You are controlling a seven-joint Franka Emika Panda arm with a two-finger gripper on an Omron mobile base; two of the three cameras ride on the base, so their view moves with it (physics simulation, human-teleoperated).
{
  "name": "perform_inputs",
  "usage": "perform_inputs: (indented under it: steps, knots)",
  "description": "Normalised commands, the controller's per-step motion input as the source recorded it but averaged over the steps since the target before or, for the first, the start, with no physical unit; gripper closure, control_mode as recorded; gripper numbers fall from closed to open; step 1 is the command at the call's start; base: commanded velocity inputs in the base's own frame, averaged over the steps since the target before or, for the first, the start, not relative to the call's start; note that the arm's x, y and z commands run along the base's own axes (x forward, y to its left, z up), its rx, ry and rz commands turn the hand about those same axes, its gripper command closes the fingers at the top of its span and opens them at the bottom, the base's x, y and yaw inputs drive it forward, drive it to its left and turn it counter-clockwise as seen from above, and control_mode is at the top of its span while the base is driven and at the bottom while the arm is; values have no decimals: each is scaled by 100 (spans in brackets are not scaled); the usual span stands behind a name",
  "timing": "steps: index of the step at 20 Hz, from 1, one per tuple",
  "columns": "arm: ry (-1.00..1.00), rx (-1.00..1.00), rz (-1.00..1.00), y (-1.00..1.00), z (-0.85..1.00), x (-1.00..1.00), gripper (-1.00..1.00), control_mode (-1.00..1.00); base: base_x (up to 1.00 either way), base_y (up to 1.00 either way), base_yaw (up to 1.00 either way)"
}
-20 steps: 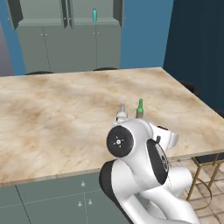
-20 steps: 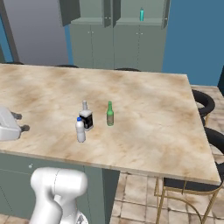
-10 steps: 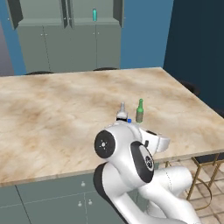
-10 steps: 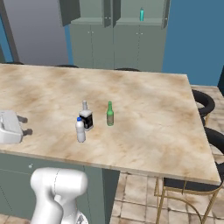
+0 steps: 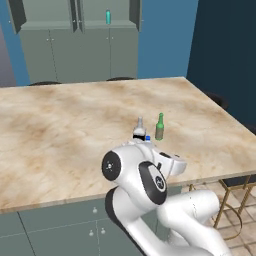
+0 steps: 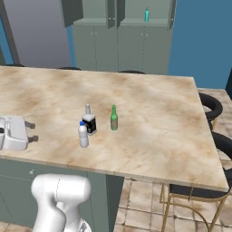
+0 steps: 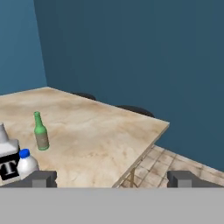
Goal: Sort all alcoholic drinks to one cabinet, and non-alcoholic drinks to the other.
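Marble counter point(image 5: 60, 130) fills the left base view, green bottle point(image 5: 159, 127) right of centre, teal bottle point(image 5: 108, 17) in the cabinet point(image 5: 75, 20) at top; right base view: white bottle point(image 6: 83, 134) just beside the black-labelled bottle point(image 6: 89, 121) at centre left; hand view: gripper point(image 7: 111, 179) at the bottom edge, fingers point(image 7: 41, 178) spread wide, holding nothing.

A marble-topped island counter point(image 6: 149, 118) carries three bottles: beside the black-labelled square bottle point(image 6: 89, 121) stand the white blue-capped bottle point(image 6: 83, 135), close by, and the green glass bottle point(image 6: 113, 118), apart.
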Motion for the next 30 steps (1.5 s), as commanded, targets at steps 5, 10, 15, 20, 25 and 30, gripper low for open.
perform_inputs:
  steps: [5, 10, 15, 20, 25, 30]
  knots:
    - [-2, 0, -1, -5, -12, 29, -100, -100, 0, 0, 0]
    - [0, 0, 0, -1, -17, 30, -100, -100, 0, 0, 0]
    - [0, 0, 0, 0, -31, 31, -100, -100, 0, 0, 0]
    - [-2, 2, 1, 0, -34, 33, -100, -100, 0, 0, 0]
    - [-2, 1, 2, 0, -31, 37, -100, -100, 0, 0, 0]
    - [-1, 1, 2, 0, -22, 38, -100, -100, 0, 0, 0]
